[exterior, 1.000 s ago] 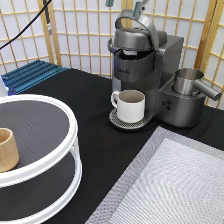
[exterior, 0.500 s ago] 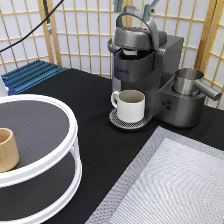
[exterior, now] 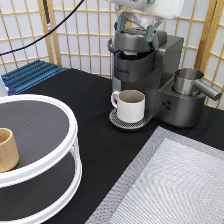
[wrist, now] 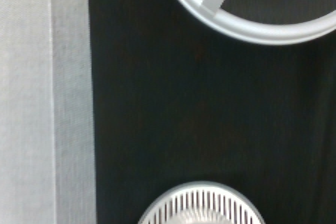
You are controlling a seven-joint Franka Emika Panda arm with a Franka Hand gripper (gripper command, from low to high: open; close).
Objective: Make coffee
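The dark grey coffee machine point(exterior: 142, 70) stands at the exterior view's top middle. A cream handled mug point(exterior: 131, 105) sits on its round drip tray point(exterior: 119, 122). My gripper point(exterior: 135, 27) hangs right above the machine's lid, fingers apart on either side of the lid's top, holding nothing I can see. The coffee pod is not visible in either view. The wrist view looks down on the black table point(wrist: 195, 110), with the drip tray's grille point(wrist: 199, 205) at one edge.
A white two-tier round shelf point(exterior: 70, 130) fills the exterior view's left, with a tan wooden cup point(exterior: 6, 149) on its upper tier. A steel jug point(exterior: 189, 80) sits on the machine's right side. A grey mat point(exterior: 170, 185) covers the bottom right. A blue rack point(exterior: 30, 75) lies at the left back.
My gripper has come down a little over the machine's lid. The mug, wooden cup and shelf have not moved.
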